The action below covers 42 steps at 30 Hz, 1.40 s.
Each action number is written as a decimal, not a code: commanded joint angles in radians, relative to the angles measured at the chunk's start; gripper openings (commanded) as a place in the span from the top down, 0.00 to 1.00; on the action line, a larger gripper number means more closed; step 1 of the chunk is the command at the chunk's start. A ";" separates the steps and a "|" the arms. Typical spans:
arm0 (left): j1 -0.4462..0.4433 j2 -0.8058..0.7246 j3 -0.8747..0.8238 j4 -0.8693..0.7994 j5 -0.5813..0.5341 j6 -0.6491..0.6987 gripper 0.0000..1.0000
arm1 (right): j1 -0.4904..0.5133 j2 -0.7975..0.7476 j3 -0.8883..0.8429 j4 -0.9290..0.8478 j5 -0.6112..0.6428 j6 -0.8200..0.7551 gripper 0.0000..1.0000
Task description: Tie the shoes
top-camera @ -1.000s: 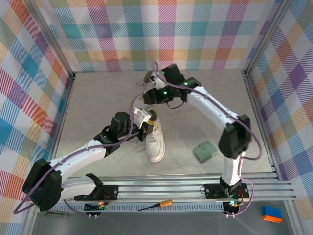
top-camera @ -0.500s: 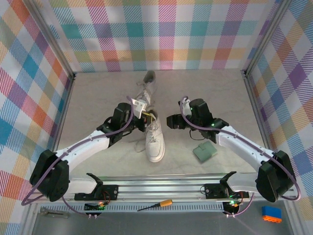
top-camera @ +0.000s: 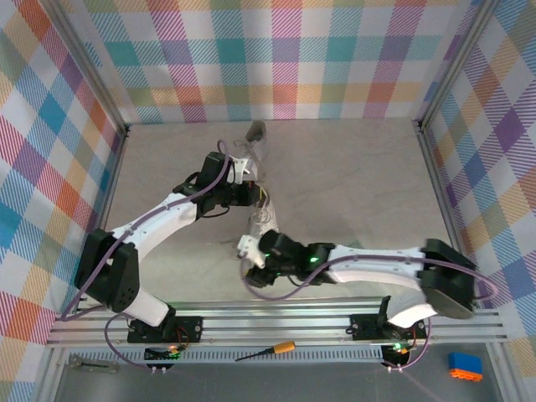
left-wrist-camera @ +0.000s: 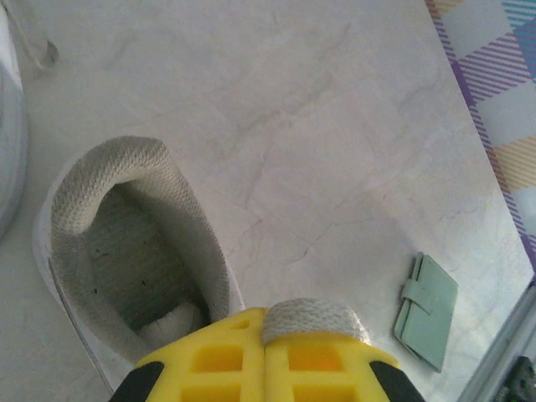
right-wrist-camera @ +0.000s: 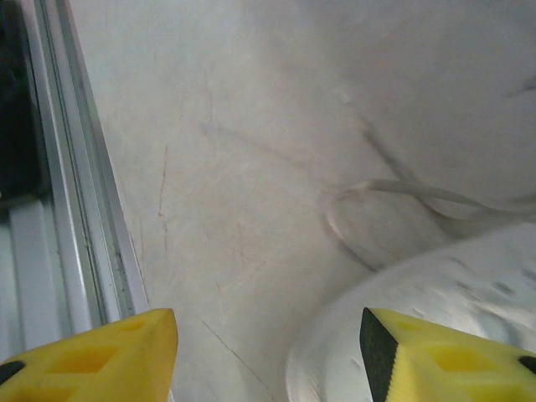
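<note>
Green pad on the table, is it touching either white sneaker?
Apart. The left wrist view shows the green pad lying by the table's edge, with a broad stretch of bare table between it and the nearer sneaker.

Count across worktop (top-camera: 360, 184) and front rail.

- Sneakers, white, lace-up: two. The far sneaker (top-camera: 254, 142) lies by the back wall; the near sneaker (top-camera: 266, 219) lies mid-worktop (partly covered by the arms, toe not visible).
- Arms: two, the left arm (top-camera: 159, 219) and the right arm (top-camera: 377, 264).
- End effectors: two, the left end effector (left-wrist-camera: 265, 352) and the right end effector (right-wrist-camera: 268, 352). Each shows two yellow fingers (right-wrist-camera: 109, 356), four in all.
- Green pad (left-wrist-camera: 429, 311): one.
- Screwdriver (top-camera: 270, 349), orange handle: one, on the rail.
- Blue-and-orange block (top-camera: 465, 366): one.
- Plaid wall panels (top-camera: 276, 59): three.
- Lace ends: too blurred to count.
</note>
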 commanded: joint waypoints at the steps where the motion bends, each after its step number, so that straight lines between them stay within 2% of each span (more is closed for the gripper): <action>1: 0.034 0.044 0.062 -0.129 0.095 -0.024 1.00 | 0.020 0.130 0.112 0.085 0.042 -0.119 0.41; 5: 0.063 0.107 0.116 -0.192 0.181 0.005 1.00 | 0.014 0.311 0.255 0.100 0.065 -0.149 0.42; 9: 0.079 0.171 0.164 -0.231 0.233 0.031 1.00 | -0.019 0.440 0.395 0.070 0.026 -0.133 0.42; 15: 0.089 0.233 0.213 -0.259 0.235 0.053 1.00 | -0.074 0.567 0.525 0.011 -0.022 -0.121 0.42; 28: 0.106 0.294 0.253 -0.254 0.254 0.056 1.00 | -0.165 0.686 0.654 -0.112 -0.185 -0.077 0.41; 35: 0.106 0.292 0.257 -0.251 0.254 0.057 1.00 | -0.174 0.758 0.741 -0.237 -0.197 -0.063 0.42; 39: 0.108 0.290 0.255 -0.250 0.256 0.058 1.00 | -0.174 0.788 0.768 -0.295 -0.224 -0.062 0.45; 42: 0.107 0.289 0.255 -0.249 0.255 0.057 1.00 | -0.175 0.799 0.773 -0.327 -0.253 -0.062 0.52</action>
